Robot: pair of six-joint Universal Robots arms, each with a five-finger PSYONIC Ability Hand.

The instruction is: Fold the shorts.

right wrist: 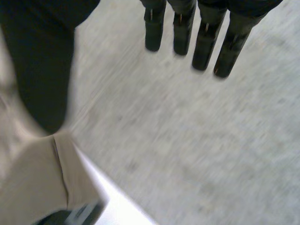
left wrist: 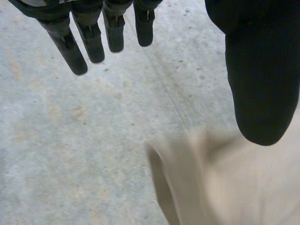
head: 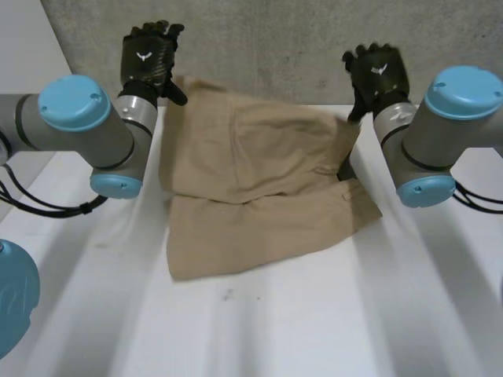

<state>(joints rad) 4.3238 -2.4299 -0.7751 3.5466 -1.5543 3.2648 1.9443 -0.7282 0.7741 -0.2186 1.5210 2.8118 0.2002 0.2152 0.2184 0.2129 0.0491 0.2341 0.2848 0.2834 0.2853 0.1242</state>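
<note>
Left hand: raised over the far left corner of the shorts, near the far edge of the table; its fingers are straight and well apart from the thumb, and it holds nothing.
Right hand: raised over the far right corner of the shorts; its fingers are also straight, the thumb is apart, and there is nothing between them.
Shorts: tan, lying on the far half of the table between the two arms; one layer lies over another, and the lower layer shows along the near side.
Wall: grey concrete, behind the far edge of the table.
</note>
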